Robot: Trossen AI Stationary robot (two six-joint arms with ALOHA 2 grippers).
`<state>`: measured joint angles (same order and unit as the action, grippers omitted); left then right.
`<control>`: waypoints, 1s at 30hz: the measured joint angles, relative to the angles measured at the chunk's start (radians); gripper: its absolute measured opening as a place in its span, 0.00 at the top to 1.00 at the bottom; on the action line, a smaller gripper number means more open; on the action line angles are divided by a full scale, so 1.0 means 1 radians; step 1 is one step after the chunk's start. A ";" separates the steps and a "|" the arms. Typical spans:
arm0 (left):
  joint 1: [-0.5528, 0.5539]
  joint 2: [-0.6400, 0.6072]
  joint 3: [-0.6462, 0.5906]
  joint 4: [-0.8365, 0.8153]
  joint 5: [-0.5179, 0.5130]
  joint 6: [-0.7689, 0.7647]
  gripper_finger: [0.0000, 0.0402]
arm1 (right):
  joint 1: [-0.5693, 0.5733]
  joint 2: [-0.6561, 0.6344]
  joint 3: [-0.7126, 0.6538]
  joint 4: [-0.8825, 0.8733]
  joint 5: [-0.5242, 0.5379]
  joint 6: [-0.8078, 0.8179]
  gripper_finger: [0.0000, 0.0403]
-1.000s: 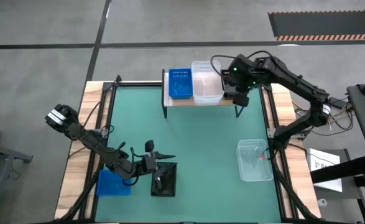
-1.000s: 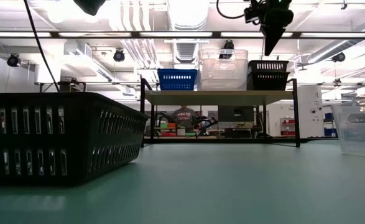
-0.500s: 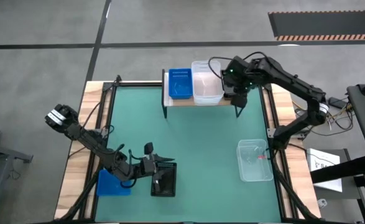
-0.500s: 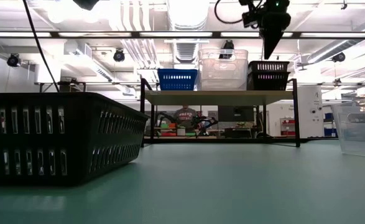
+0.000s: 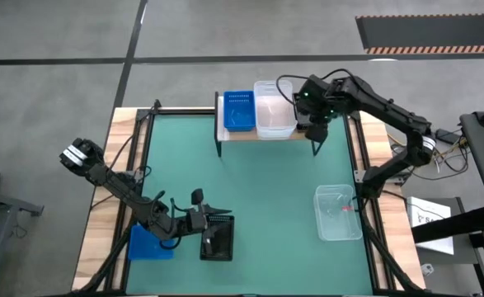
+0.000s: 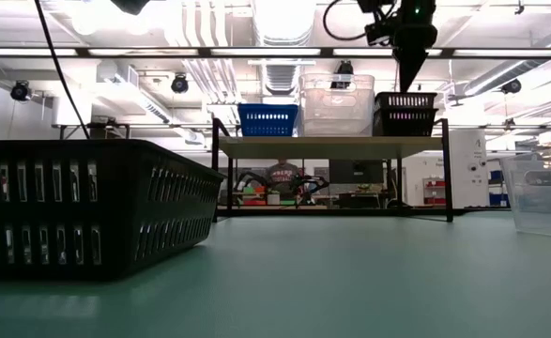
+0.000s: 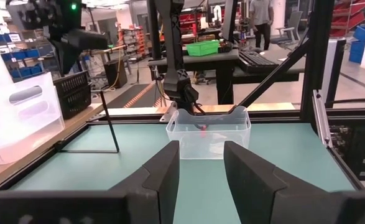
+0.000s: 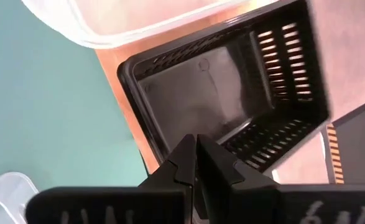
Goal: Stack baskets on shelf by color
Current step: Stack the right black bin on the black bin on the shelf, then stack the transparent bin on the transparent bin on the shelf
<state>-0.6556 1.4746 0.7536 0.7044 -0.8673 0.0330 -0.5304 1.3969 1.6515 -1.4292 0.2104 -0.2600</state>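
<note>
— Green covers the middle of the bench (image 5: 258, 190), and the shelf (image 5: 266, 134) stands at its far side. What sits on it?

— From above, a blue basket (image 5: 238, 110) and a clear basket (image 5: 274, 107) touching side by side; the right arm hides what lies to the right of those. The low view fills that in: a black basket on the shelf (image 6: 405, 113) beside the clear one, with the right gripper (image 6: 412, 75) pointing down just above it.

— Are its fingers apart?

— Pressed together, holding nothing. The right wrist view looks straight into that black basket's hollow past the closed tips.

— And nearer than the shelf?

— Well in front of it and toward the left, the left gripper (image 5: 217, 211) hovers high above a second black basket (image 5: 218, 238), with another blue basket (image 5: 151, 242) just to that one's left. The left wrist view shows its fingers (image 7: 167, 174) spread, nothing between them.

— Anything else?

— A clear basket on the bench (image 5: 338, 212) in front of the shelf's right end, well apart from it. The left wrist view shows something small and red inside; I cannot tell what.
</note>
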 joint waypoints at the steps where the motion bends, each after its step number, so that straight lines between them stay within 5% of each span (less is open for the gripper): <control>1: 0.000 0.000 0.000 0.000 0.000 0.000 0.72 | 0.000 0.005 -0.008 0.001 0.000 0.001 0.98; 23: -0.003 0.000 0.003 -0.001 0.000 -0.006 0.72 | 0.004 0.004 -0.011 -0.033 -0.009 0.004 0.98; 30: -0.038 0.000 0.000 -0.006 0.000 -0.074 0.72 | 0.207 -0.157 -0.044 -0.006 -0.110 0.153 0.98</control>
<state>-0.6940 1.4746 0.7540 0.6979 -0.8671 -0.0407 -0.3236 1.2399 1.6072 -1.4355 0.1002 -0.1071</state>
